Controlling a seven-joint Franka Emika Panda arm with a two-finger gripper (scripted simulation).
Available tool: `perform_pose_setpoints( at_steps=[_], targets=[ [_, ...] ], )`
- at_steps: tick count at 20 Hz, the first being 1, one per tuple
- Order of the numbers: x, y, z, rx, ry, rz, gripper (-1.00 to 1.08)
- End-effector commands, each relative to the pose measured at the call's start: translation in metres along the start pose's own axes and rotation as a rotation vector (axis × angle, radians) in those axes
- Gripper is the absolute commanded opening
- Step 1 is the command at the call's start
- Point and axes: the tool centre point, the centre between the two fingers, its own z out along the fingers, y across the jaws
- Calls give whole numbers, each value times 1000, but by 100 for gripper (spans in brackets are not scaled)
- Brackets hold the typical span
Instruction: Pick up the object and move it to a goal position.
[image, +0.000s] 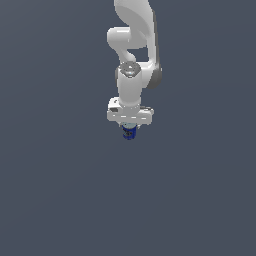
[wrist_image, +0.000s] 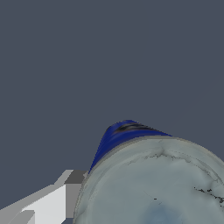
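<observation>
The object (image: 129, 133) is a tiny dark blue cylinder with a paler whitish top. In the exterior view it sits directly under the white hand of my gripper (image: 129, 129), far narrower than the hand. In the wrist view the object (wrist_image: 153, 183) fills the lower right, its pale top very close to the camera and a strip of blue side showing. One white and grey finger (wrist_image: 57, 201) rests against its side; the other finger is out of view. The gripper looks shut on the object. I cannot tell whether the object touches the floor.
A plain dark grey-blue surface (image: 60, 200) surrounds the arm on every side. No other object, container or marker shows in either view. The arm's links (image: 132, 55) rise above the gripper toward the top of the exterior view.
</observation>
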Motion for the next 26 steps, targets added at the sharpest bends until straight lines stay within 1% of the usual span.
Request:
perform_pose_setpoints(
  at_steps=[1, 10, 15, 20, 23, 26],
  targets=[
    [-2, 28, -15, 2, 4, 1, -100],
    [-12, 131, -67, 3, 4, 1, -100],
    [-15, 175, -88, 2, 4, 1, -100],
    [-16, 202, -102, 0, 4, 1, -100],
    [-15, 210, -106, 0, 4, 1, -100],
    [-14, 211, -107, -1, 5, 1, -100]
  ],
)
